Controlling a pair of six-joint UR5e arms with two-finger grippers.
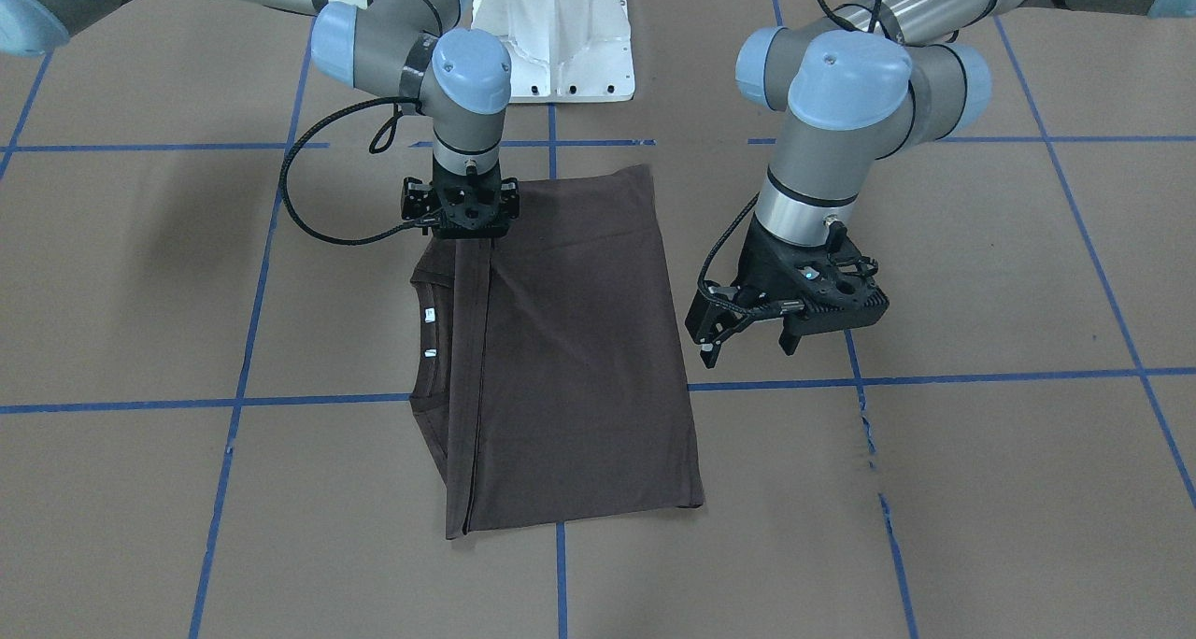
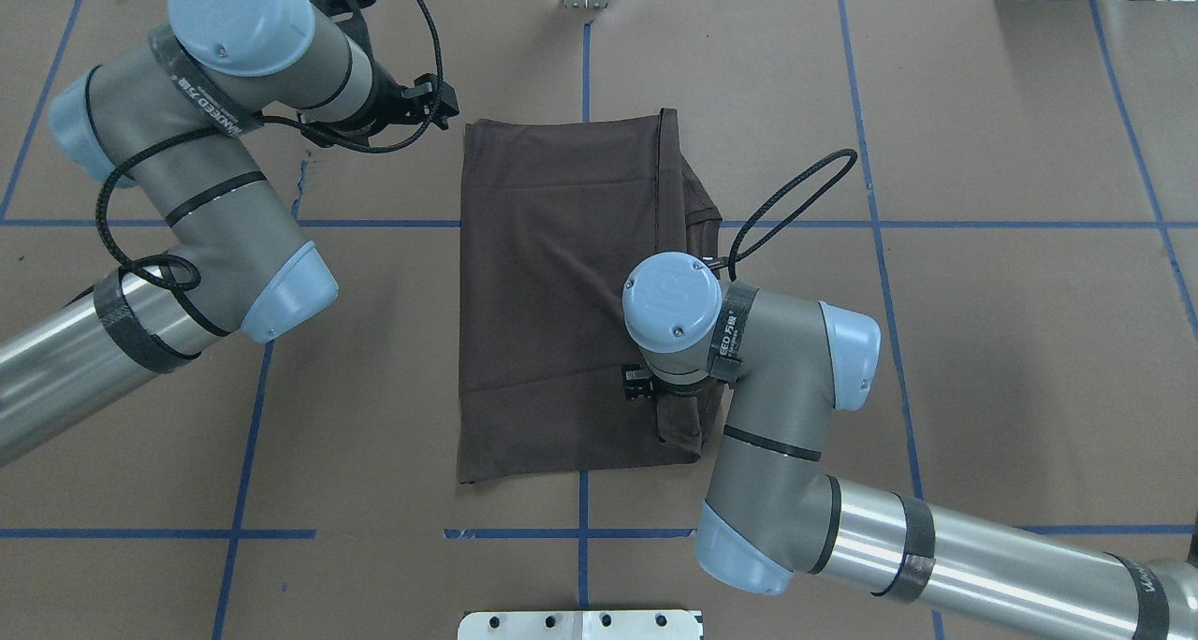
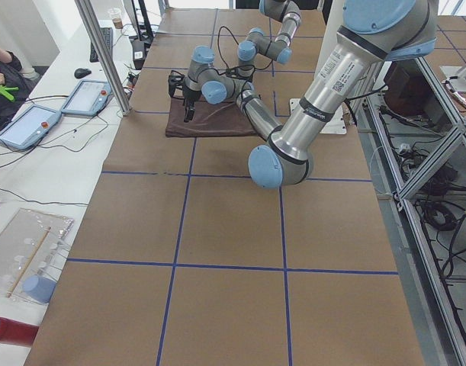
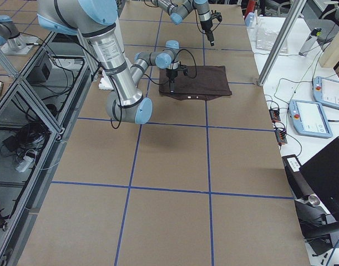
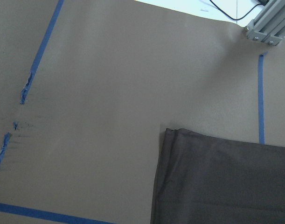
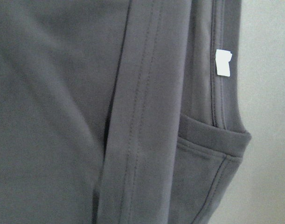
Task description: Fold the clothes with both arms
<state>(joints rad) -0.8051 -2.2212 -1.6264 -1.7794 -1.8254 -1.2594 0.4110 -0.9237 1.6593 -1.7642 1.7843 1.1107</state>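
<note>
The dark brown short-sleeved T-shirt (image 1: 579,340) lies flat in the middle of the brown paper-covered worktop (image 1: 981,275) with its blue tape grid. It is already doubled into a long rectangle, with its small white neck tags (image 1: 429,317) peeking out along one side.

The right arm's fingers (image 4: 171,86) point straight down onto the stitched hem band at the end of the shirt nearer the robot. The tags lie just beyond them on the same edge. The wrist hides the tips from above and its own camera shows only cloth, so I cannot tell whether they are pinching the band or merely pressing it. My guess is they are there to hold that corner.

The left arm's fingers (image 1: 789,342) are spread apart with nothing between them, hanging above bare paper just beside the shirt's opposite long edge — waiting, I'd say, for a matching corner.

A black cable loop (image 1: 308,209) dangles beside the right wrist, and the white pedestal base (image 1: 556,41) stands behind both. The right arm's own wrist joints overhang the cloth — that could crowd a fold carried across.
</note>
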